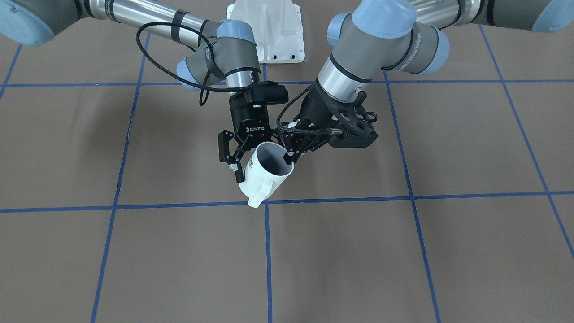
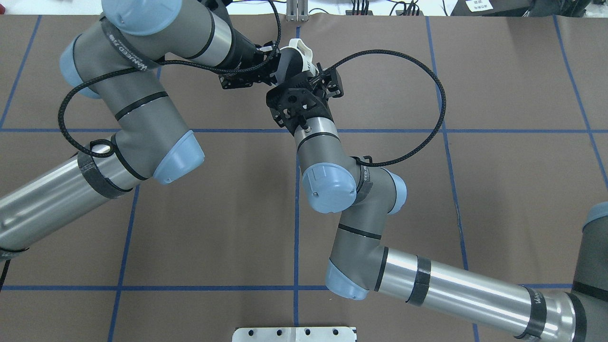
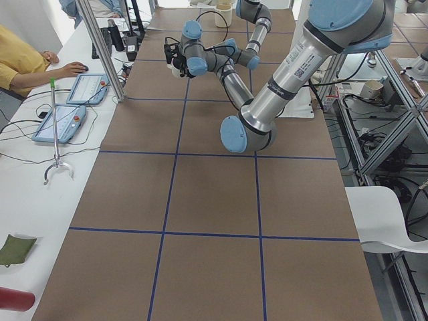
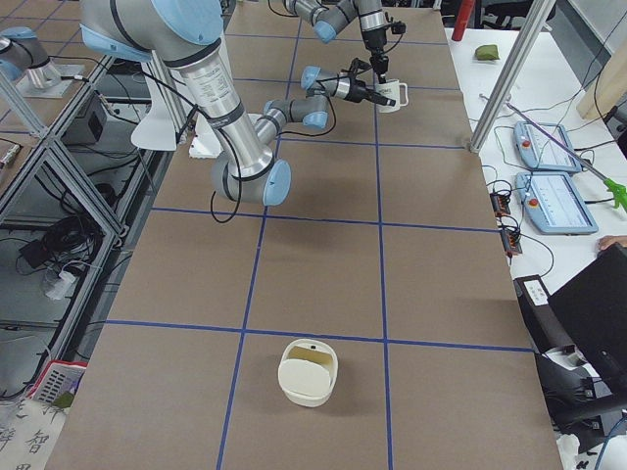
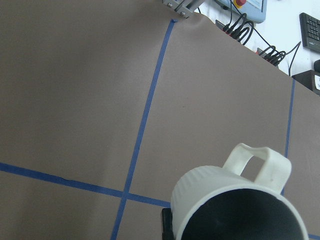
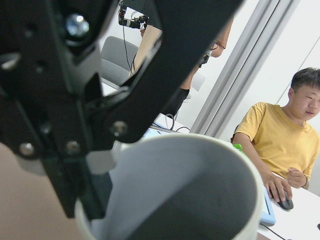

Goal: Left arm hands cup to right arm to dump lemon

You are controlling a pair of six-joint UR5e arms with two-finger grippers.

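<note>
"ME" cup (image 1: 268, 178) at "ROBOTIQ"-marked right jaws

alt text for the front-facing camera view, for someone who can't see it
A white cup hangs tilted above a brown table marked with blue grid lines, between two robot claws. The left claw, on the view's right, pinches its rim; the right claw straddles its body.

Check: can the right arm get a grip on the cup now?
Likely yes: the right gripper sits open at the cup, lettered side; the left gripper only pinches the opposite rim.
</note>
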